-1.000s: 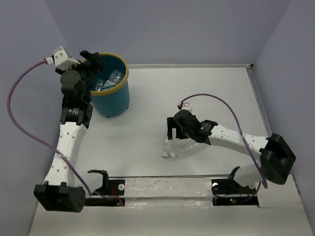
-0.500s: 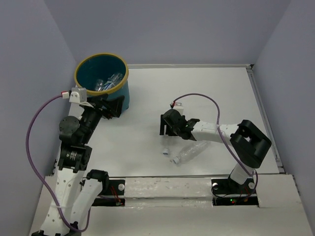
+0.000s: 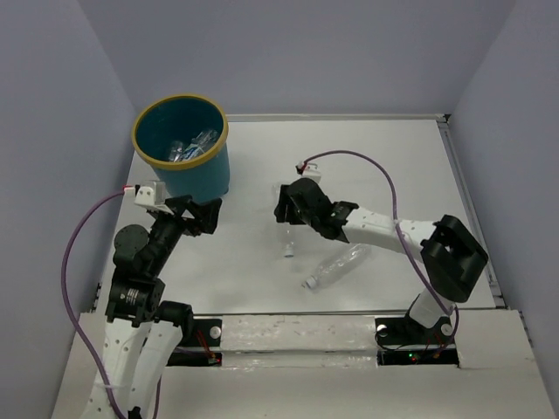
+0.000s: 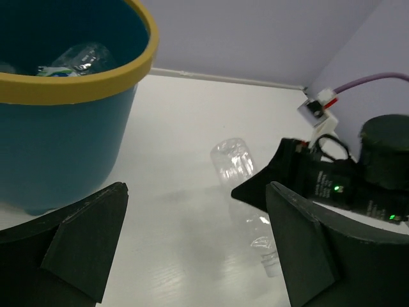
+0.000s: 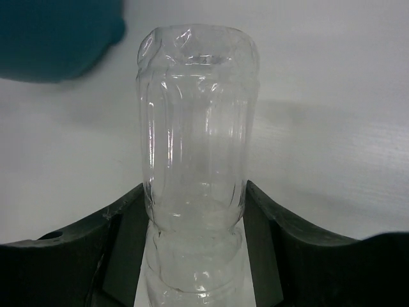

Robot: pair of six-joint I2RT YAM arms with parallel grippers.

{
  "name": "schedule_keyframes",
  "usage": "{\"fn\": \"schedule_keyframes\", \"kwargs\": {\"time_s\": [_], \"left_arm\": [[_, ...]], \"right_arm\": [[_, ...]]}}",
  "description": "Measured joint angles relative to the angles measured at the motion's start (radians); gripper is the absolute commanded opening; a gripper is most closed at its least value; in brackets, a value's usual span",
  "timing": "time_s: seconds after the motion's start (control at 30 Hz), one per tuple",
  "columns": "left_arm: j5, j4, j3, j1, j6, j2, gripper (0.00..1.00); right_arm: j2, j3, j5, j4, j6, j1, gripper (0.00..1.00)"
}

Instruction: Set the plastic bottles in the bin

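Observation:
My right gripper point(image 3: 293, 209) is shut on a clear plastic bottle point(image 5: 195, 121), with both fingers against the bottle's sides. In the top view that bottle point(image 3: 286, 240) is held up over mid-table with its cap toward me. A second clear bottle point(image 3: 339, 266) lies on the table just right of it. The teal bin point(image 3: 196, 179) with a yellow rim stands at the far left and holds several bottles point(image 3: 188, 148). My left gripper point(image 3: 196, 214) hovers open and empty just in front of the bin point(image 4: 64, 128). In the left wrist view the held bottle point(image 4: 233, 163) shows between its fingers point(image 4: 89, 236).
White tabletop point(image 3: 376, 166) is enclosed by lavender walls on three sides. A metal strip point(image 3: 458, 192) runs along the right edge. Purple cables loop from both wrists. The arm bases and a taped strip point(image 3: 297, 336) sit at the near edge.
My left arm has drawn back from over the bin to just in front of it. My right gripper has moved up-left and shut on one of the two bottles.

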Motion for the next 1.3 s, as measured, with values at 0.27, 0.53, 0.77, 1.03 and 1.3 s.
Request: {"fn": "schedule_keyframes", "kwargs": {"time_s": [0.27,0.53,0.77,1.03,1.3], "left_arm": [[-0.200,-0.070,0.000,-0.010,-0.033,-0.068,0.97],[-0.148,-0.103,-0.051,-0.031,-0.183,-0.056,0.98],[0.110,-0.102,-0.178,-0.033,-0.297,-0.053,0.99],[0.230,-0.099,-0.190,-0.060,-0.327,-0.054,0.99],[0.245,-0.092,-0.196,-0.066,-0.327,-0.052,0.99]], "right_arm": [[-0.044,0.414,-0.057,0.123,-0.174,0.000,0.42],[0.277,0.933,-0.183,0.374,-0.322,-0.001,0.42],[0.716,1.406,-0.212,0.484,-0.385,-0.001,0.41],[0.924,1.509,-0.173,0.596,-0.439,-0.002,0.72],[0.855,1.427,-0.212,0.571,-0.472,0.011,0.89]]}}
